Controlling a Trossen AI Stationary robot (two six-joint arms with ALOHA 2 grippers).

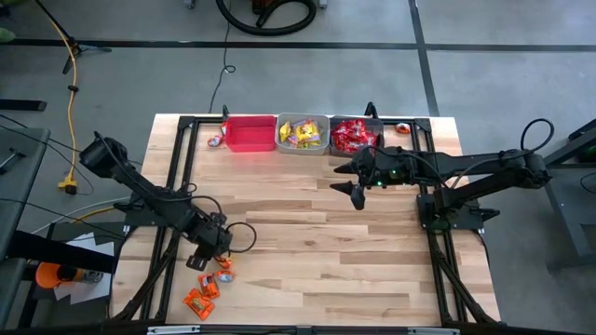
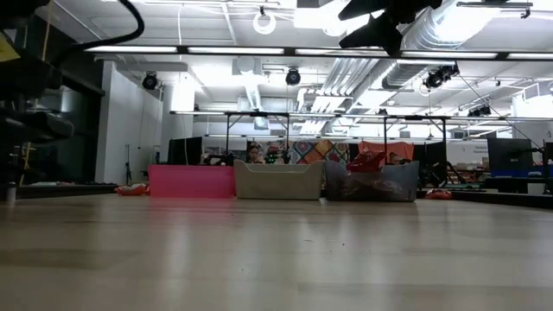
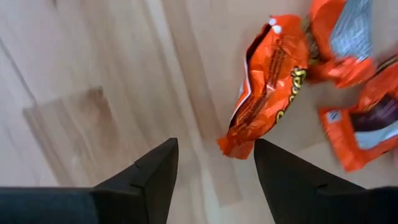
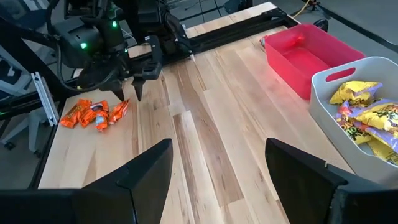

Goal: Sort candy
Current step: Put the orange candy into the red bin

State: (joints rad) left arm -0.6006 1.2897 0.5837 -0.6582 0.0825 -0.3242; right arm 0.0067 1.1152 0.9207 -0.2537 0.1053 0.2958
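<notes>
Several orange candy packets lie flat on the wooden table near its front left corner; they also show in the right wrist view. My left gripper points down over them, open. The near end of one orange packet lies between its two fingertips, close to one finger. My right gripper hovers open above the table's far right part, in front of the bins. Its fingers have nothing between them.
Three bins stand in a row at the far edge: a red one, a grey one with yellow candy, and a dark one with red candy. Black frame rails run along both sides. Bare wood lies in the middle.
</notes>
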